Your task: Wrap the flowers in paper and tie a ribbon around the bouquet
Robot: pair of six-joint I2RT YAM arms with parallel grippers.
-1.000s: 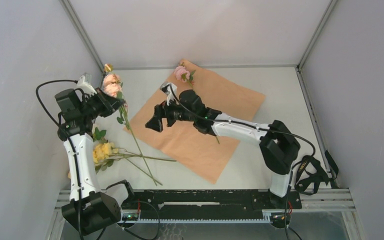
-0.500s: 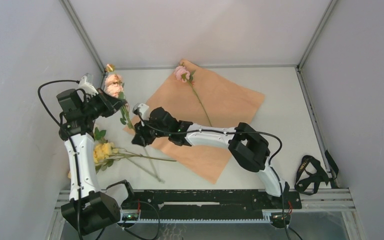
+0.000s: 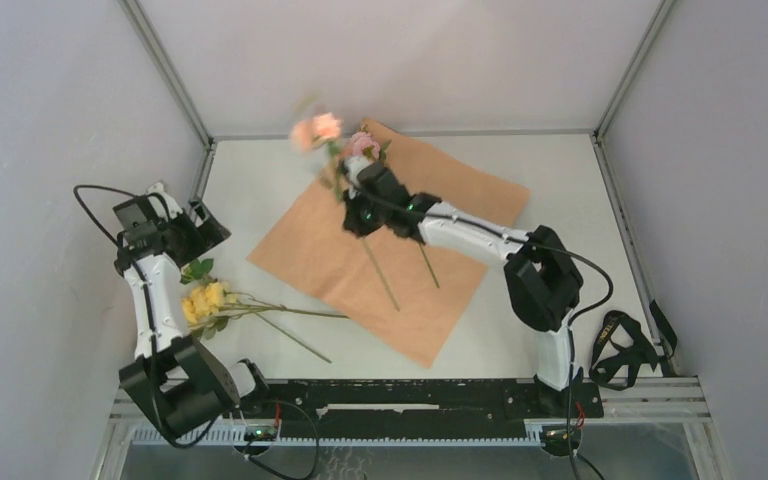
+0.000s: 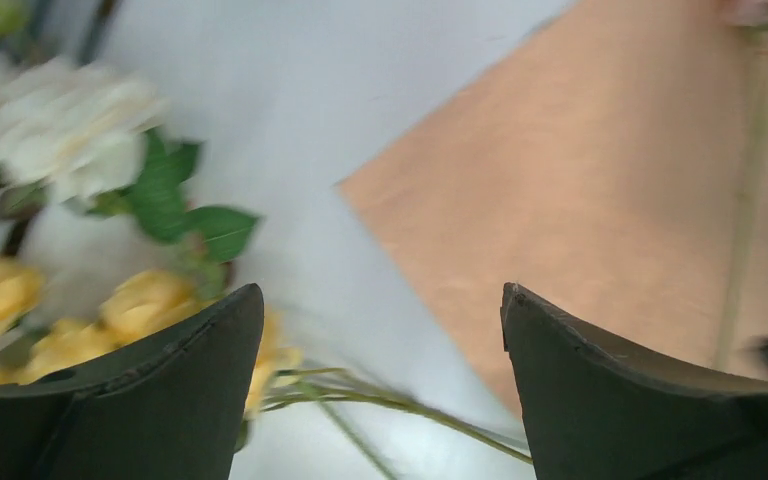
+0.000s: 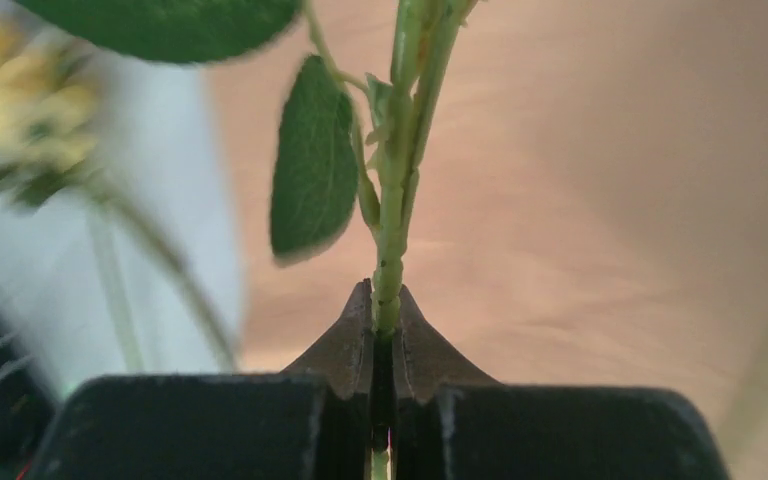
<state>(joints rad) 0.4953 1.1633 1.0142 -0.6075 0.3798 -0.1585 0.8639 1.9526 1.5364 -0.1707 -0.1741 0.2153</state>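
The paper [image 3: 430, 215] lies flat, peach side up, in the middle of the table. My right gripper [image 3: 360, 207] is shut on the green stem [image 5: 388, 250] of a pink flower [image 3: 316, 129] and holds it over the paper's far-left part. A second pink flower [image 3: 363, 145] lies on the paper. Yellow flowers [image 3: 205, 300] and a cream bloom [image 4: 70, 125] lie on the table at the left. My left gripper [image 3: 208, 225] hangs open above them, and their blooms and stems [image 4: 400, 405] show below its open jaws [image 4: 380, 295]. The black ribbon [image 3: 620, 348] lies looped at the near right. No bouquet is in view.
Grey walls and metal frame posts close in the table on the left, right and back. A black rail [image 3: 410, 395] with the arm bases runs along the near edge. A black cable [image 3: 95, 190] loops off the left arm.
My left gripper opened, let go of the pink flower and drew back to the left. My right gripper shut on its stem and carried it right and back over the paper.
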